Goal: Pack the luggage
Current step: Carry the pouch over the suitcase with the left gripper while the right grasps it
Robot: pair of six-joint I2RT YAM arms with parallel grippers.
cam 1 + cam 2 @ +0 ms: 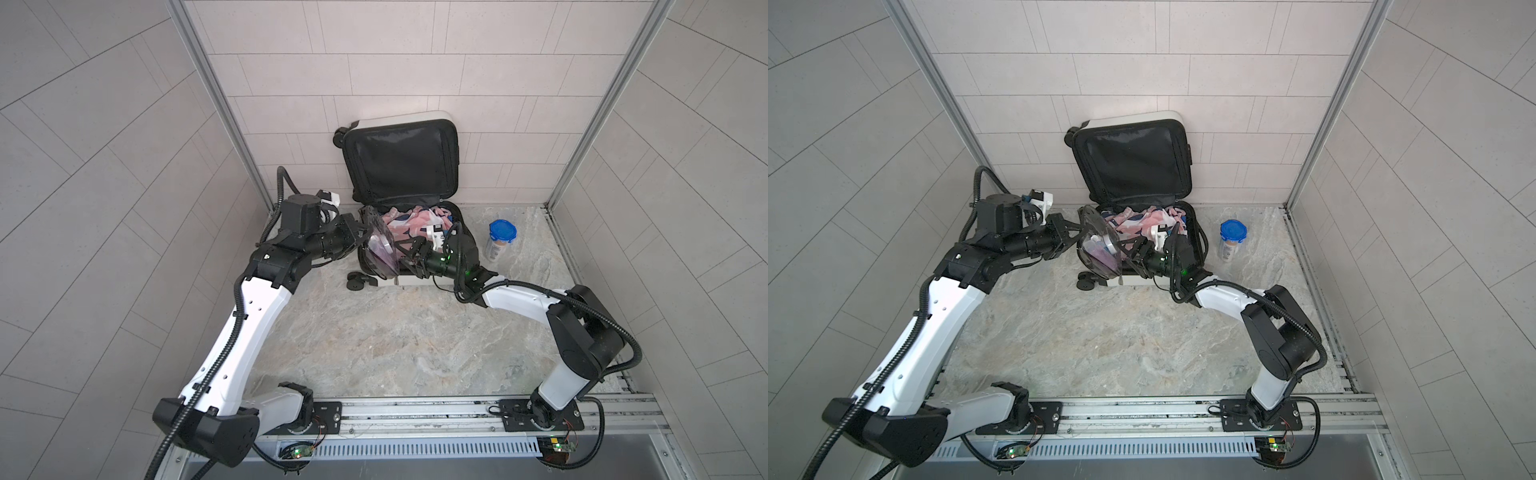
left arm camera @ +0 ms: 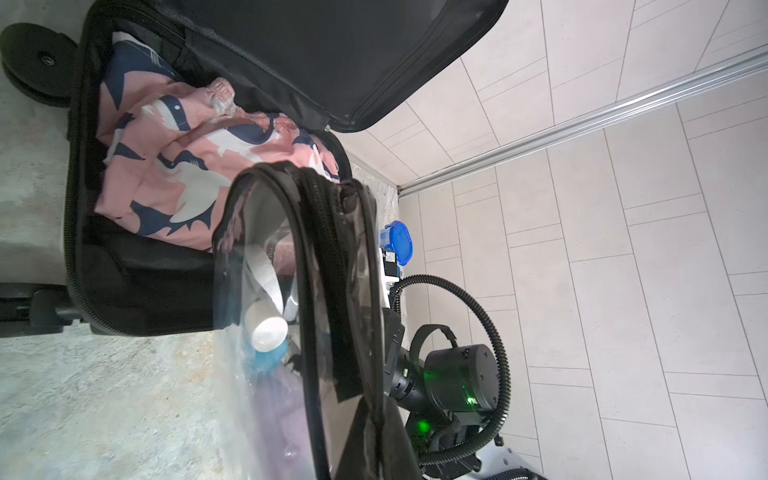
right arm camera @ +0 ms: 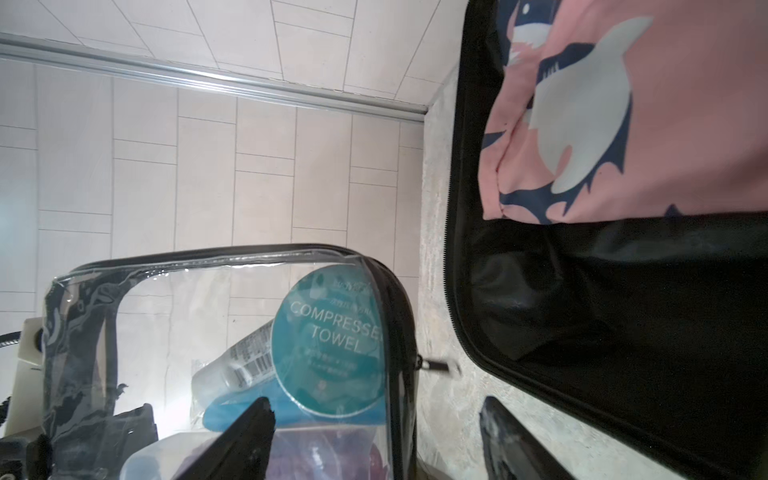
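Right, the table [image 1: 374, 340] is mostly bare and the suitcase [image 1: 399, 160] sits at the back of it, open, with its lid leaning up against the wall. Its bottom half lies flat with a pink cloth [image 1: 409, 219] bunched in the far part. The step, as I read it, is getting the clear pouch [image 1: 380, 249] in there. To do it well I'd carry it over the rim, lay it flat on the bare black lining in front of the cloth, and keep the zip tab off the rim. The pouch stands on edge along the suitcase's left rim; I can't tell whether it clears it. A blue-lidded jar [image 1: 500, 241] waits on the table to the right. My left claw [image 1: 362, 235] is pinched tight on the pouch's trim, just outside the suitcase. My right claw [image 1: 405, 254] is spread wide and gripping nothing, one finger across the pouch's clear face, with the suitcase's open half just beside it
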